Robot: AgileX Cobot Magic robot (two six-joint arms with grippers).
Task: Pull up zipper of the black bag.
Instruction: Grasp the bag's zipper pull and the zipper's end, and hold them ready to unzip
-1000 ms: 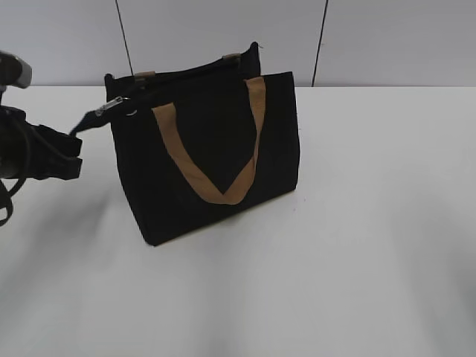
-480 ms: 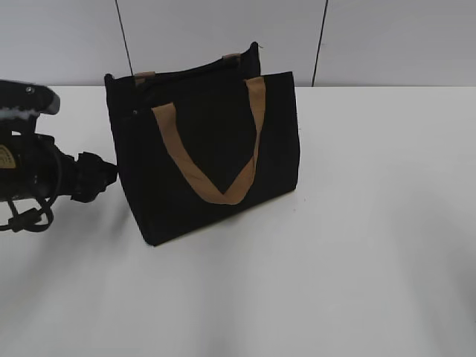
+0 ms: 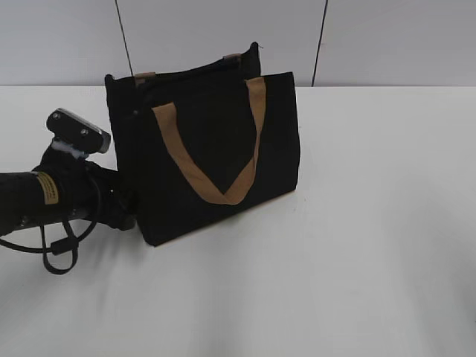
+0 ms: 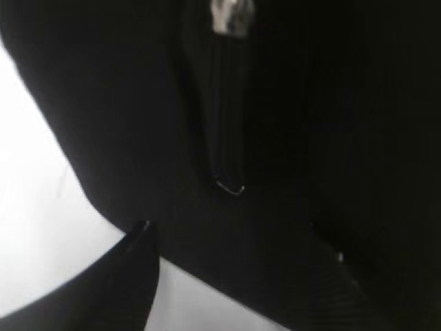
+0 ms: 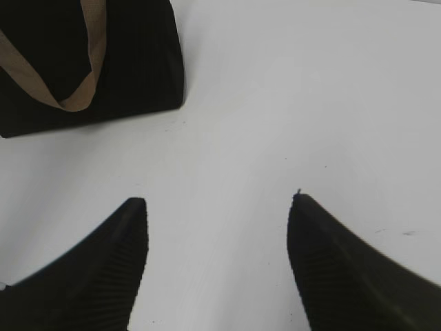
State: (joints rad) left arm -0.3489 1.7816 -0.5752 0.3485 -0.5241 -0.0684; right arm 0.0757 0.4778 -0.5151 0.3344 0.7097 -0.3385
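Note:
The black bag (image 3: pixel 216 149) stands upright on the white table, its tan handle hanging down the front. My left gripper (image 3: pixel 128 211) is low at the bag's left end, close against the fabric. In the left wrist view the bag (image 4: pixel 310 103) fills the frame. The silvery zipper pull (image 4: pixel 231 15) sits at the top of a black zip line running down the bag's end. My left gripper (image 4: pixel 231 231) has its fingers apart and holds nothing. My right gripper (image 5: pixel 217 200) is open and empty over bare table, with the bag (image 5: pixel 131 62) at the upper left.
The white table (image 3: pixel 357 245) stretches to the right and in front of the bag. A grey panelled wall (image 3: pixel 387 37) stands behind. The left arm's cable (image 3: pixel 56 256) loops on the table at the left.
A few seconds ago my left gripper held the zipper pull stretched out to the left of the bag's top. It has let go, dropped lower and moved in against the bag's left end.

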